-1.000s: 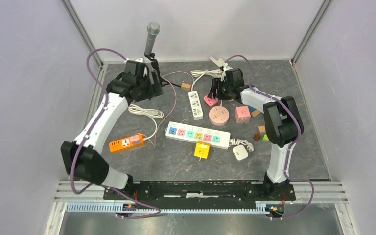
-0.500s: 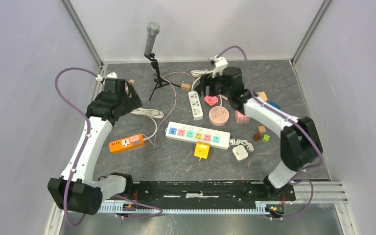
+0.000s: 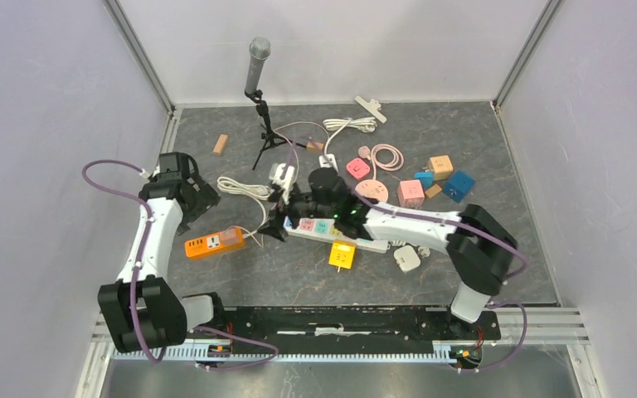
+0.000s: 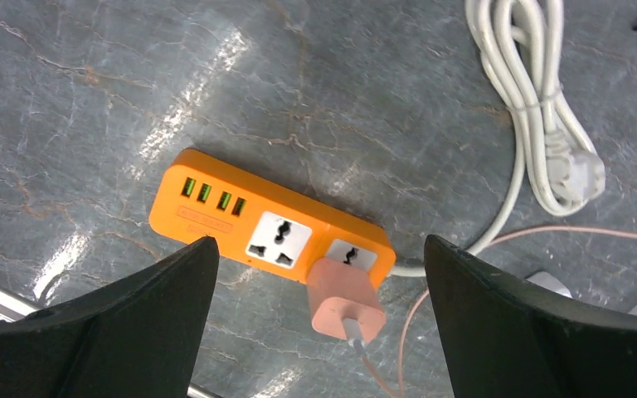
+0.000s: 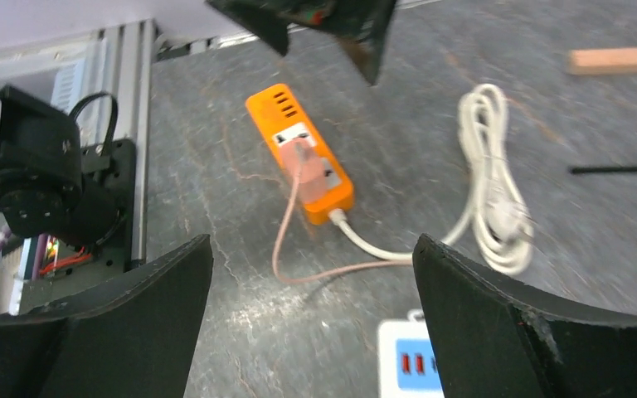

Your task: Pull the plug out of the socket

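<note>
Both wide and empty, left tool (image 4: 319, 245) above pink plug (image 4: 344, 298) in orange socket strip (image 4: 216, 211), right tool (image 5: 311, 240), its view blurred.

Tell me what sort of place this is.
Probably a lab robot cell: plain walls box in the table, left arm and right arm are bolted to a rail, and an orange strip and microphone sit about as props.
</note>
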Action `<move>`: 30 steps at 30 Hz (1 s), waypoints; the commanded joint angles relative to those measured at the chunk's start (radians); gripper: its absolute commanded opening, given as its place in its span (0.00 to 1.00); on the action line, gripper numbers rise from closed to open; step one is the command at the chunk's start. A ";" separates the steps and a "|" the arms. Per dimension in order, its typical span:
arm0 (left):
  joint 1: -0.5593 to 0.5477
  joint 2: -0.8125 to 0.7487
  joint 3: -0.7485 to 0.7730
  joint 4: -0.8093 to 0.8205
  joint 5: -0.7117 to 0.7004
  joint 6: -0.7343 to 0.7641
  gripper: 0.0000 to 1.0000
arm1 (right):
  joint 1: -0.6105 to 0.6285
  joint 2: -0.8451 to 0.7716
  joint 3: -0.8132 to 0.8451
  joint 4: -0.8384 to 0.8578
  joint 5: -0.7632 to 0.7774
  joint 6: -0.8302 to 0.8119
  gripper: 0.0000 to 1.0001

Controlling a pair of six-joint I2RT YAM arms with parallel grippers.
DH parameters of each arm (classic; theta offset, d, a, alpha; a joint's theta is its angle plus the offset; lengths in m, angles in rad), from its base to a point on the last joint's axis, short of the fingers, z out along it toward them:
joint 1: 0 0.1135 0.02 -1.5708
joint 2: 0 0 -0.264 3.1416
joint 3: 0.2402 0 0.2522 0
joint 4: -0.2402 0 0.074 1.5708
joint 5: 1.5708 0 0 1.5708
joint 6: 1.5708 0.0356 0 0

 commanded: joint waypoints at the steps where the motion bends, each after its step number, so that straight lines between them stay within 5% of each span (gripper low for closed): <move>1: 0.081 0.045 0.012 0.025 0.048 -0.041 1.00 | 0.034 0.169 0.134 0.040 -0.149 -0.112 0.94; 12: 0.138 0.081 -0.027 -0.006 0.023 -0.080 1.00 | 0.059 0.489 0.440 0.078 -0.236 -0.142 0.93; 18: 0.144 0.070 -0.049 -0.005 0.042 -0.080 1.00 | 0.089 0.567 0.485 0.050 -0.317 -0.209 0.78; 30: 0.145 0.030 -0.089 -0.005 0.080 -0.082 1.00 | 0.105 0.647 0.530 0.038 -0.203 -0.248 0.70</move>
